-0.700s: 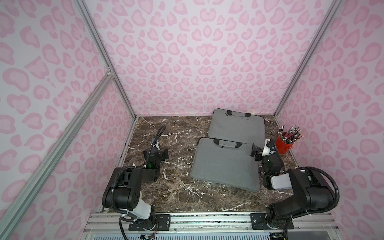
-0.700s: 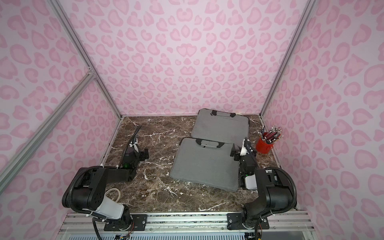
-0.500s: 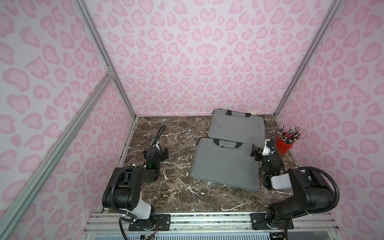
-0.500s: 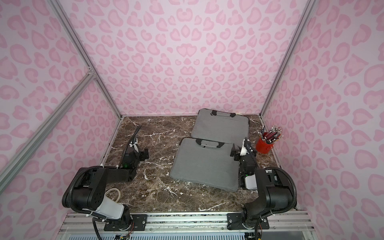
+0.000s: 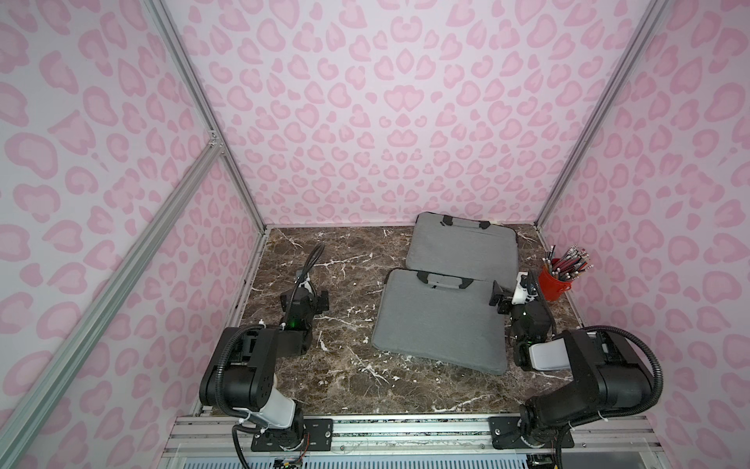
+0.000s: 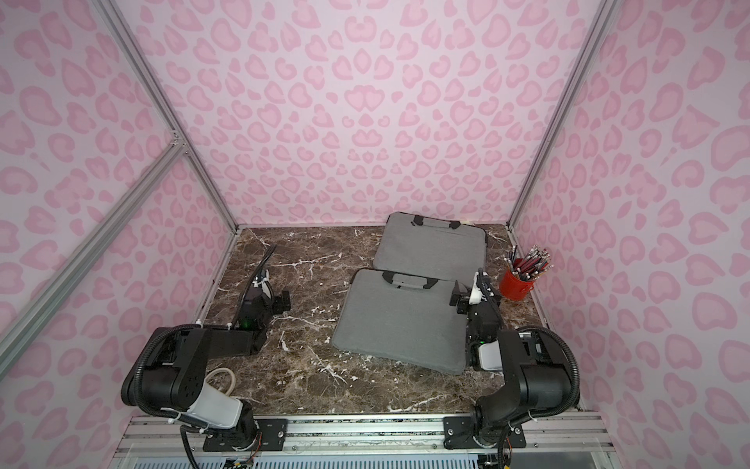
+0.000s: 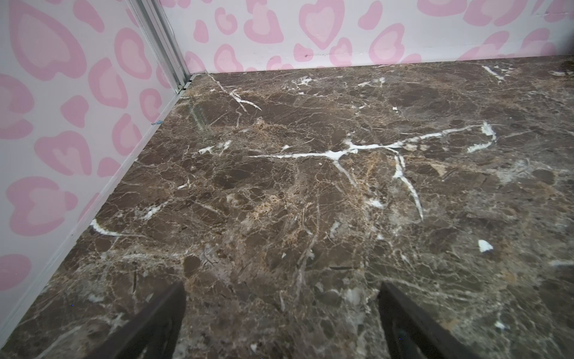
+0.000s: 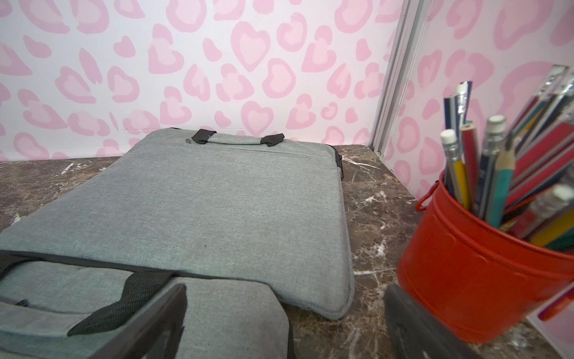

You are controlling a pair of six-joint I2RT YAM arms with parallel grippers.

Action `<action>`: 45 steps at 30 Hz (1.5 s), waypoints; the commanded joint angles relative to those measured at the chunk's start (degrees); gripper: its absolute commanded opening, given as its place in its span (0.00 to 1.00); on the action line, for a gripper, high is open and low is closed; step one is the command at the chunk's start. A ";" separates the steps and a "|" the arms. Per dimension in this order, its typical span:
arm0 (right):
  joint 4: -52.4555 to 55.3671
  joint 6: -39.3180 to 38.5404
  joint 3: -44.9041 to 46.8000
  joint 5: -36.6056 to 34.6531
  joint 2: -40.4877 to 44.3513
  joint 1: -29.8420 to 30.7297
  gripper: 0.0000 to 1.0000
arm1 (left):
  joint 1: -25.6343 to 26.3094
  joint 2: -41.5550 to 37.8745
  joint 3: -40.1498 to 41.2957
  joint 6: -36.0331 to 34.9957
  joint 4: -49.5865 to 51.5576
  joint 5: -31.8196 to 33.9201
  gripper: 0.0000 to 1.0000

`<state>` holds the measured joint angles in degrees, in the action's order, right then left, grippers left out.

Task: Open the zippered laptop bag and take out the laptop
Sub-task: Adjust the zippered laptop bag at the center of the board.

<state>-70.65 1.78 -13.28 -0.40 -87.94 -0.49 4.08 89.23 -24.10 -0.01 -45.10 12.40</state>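
Two grey zippered laptop bags with black-ended handles lie flat on the marble table (image 5: 345, 365), in both top views. The near bag (image 5: 438, 320) overlaps the edge of the far bag (image 5: 464, 247), which sits by the back wall. Both look zipped shut; the laptop is hidden. My right gripper (image 5: 512, 286) hangs low and open at the near bag's far right corner (image 8: 236, 310). One of its fingers (image 8: 161, 314) is over that bag, the other close to the red cup. My left gripper (image 5: 310, 294) stands open over bare marble (image 7: 281, 289), well left of the bags.
A red metal cup (image 5: 554, 284) full of pencils and pens stands just right of my right gripper, seen close in the right wrist view (image 8: 472, 264). Pink patterned walls close three sides, with aluminium posts (image 5: 544, 215) in the back corners.
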 commanded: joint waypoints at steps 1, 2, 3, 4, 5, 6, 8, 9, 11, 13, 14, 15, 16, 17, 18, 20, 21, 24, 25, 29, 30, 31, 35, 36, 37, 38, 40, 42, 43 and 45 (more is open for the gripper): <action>-1.00 -0.28 -0.11 -0.30 -0.04 -0.02 0.99 | -0.05 0.00 -0.20 -0.22 -2.08 0.22 0.99; -1.00 -0.33 -0.10 -0.30 -0.04 -0.01 0.99 | -0.04 0.03 -0.24 -0.17 -2.07 0.32 0.99; -1.00 -0.29 -0.15 -0.30 0.02 -0.01 0.99 | -0.12 -0.06 -0.14 -0.20 -2.10 0.24 0.99; -1.01 -0.31 -0.04 -0.28 -0.04 0.02 0.99 | -0.09 -0.08 -0.12 -0.17 -2.07 0.24 0.99; -1.07 -0.29 -0.02 -0.30 0.04 -0.01 0.99 | -0.11 -0.04 -0.08 -0.23 -2.18 0.25 0.99; -1.15 -0.31 0.01 -0.25 0.06 -0.04 0.99 | -0.11 -0.07 -0.07 -0.23 -2.21 0.19 0.99; -1.19 -0.29 0.07 -0.30 0.08 0.00 0.99 | -0.11 -0.11 -0.02 -0.24 -2.27 0.21 0.99; -1.18 -0.33 0.09 -0.30 0.11 0.02 0.99 | -0.07 -0.21 0.06 -0.24 -2.39 0.24 0.99; -1.32 -0.39 0.09 -0.36 0.14 0.04 0.99 | -0.07 -0.39 0.10 -0.10 -2.39 0.57 0.99; 0.80 0.04 -0.55 -1.10 1.10 -0.01 0.99 | -0.08 -1.32 -0.44 0.27 -0.79 1.53 0.99; 2.14 0.10 -0.93 -1.41 2.03 0.02 0.99 | -0.07 -2.16 -0.67 0.37 0.50 1.57 0.99; 3.48 0.28 -1.33 -1.71 2.83 0.01 0.99 | -0.08 -3.11 -0.96 0.29 1.68 1.45 0.99; 5.21 0.32 -1.71 -2.18 3.82 0.01 0.99 | -0.07 -4.17 -1.12 0.17 2.70 1.31 0.99; 6.71 0.46 -2.01 -2.76 4.86 0.02 0.99 | -0.11 -5.16 -1.06 0.10 3.57 1.29 0.99; 7.81 0.57 -2.11 -3.12 5.76 -0.03 0.99 | -0.11 -6.24 -0.78 0.17 4.05 1.37 0.99; 9.87 0.87 -1.64 -4.04 8.41 0.11 0.99 | -0.10 -9.17 -0.42 0.19 5.48 1.61 0.99; 10.69 1.36 -1.36 -4.64 9.71 0.18 0.99 | -0.11 -10.61 -0.40 0.23 6.56 1.79 0.99; 16.42 4.33 -1.28 -6.14 14.69 0.31 0.99 | -0.11 -16.16 -1.23 1.02 11.75 1.43 0.99; 19.78 5.77 -1.82 -6.71 16.50 0.47 0.99 | -0.06 -18.06 -1.87 1.60 13.81 0.67 0.99; 35.09 12.59 -4.71 -9.66 23.38 1.06 0.99 | 0.94 -24.56 -2.53 6.70 19.16 -0.52 0.99; 38.35 14.18 -5.19 -10.22 24.90 1.27 0.99 | 1.53 -25.88 -2.28 7.51 19.72 -0.53 0.99; 41.12 15.47 -5.50 -10.44 26.30 1.38 0.99 | 2.39 -27.33 -1.90 8.42 20.64 0.03 0.99; 53.26 19.86 -6.09 -11.95 33.33 3.66 0.99 | 4.74 -31.87 -1.19 11.49 24.53 -5.39 0.99; 55.98 21.05 -6.09 -12.52 34.80 4.25 0.99 | 5.60 -32.58 -1.09 12.50 25.59 -5.72 0.99; 59.08 22.66 -6.19 -12.88 36.48 4.69 0.99 | 6.45 -33.29 -0.74 13.52 26.25 -6.84 0.99; 61.92 23.95 -6.34 -12.47 37.93 4.87 0.99 | 7.29 -33.82 -0.28 14.37 26.53 -8.73 0.99; 66.92 26.84 -6.50 -12.20 39.82 5.01 0.99 | 9.38 -34.48 -0.07 17.15 28.25 -9.86 0.99; 70.40 28.93 -6.15 -11.73 40.77 5.05 0.99 | 12.57 -35.06 0.32 18.68 29.91 -8.83 0.99; 72.60 29.93 -6.41 -11.60 40.92 5.05 0.99 | 15.08 -35.54 0.46 18.82 30.87 -7.75 0.99; 75.84 31.54 -7.20 -10.92 40.81 5.04 0.99 | 19.22 -36.37 0.33 19.09 32.77 -5.76 0.99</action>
<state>-3.49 29.08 -19.75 -11.53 -47.18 4.40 20.21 53.69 -23.77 16.69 -15.16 5.41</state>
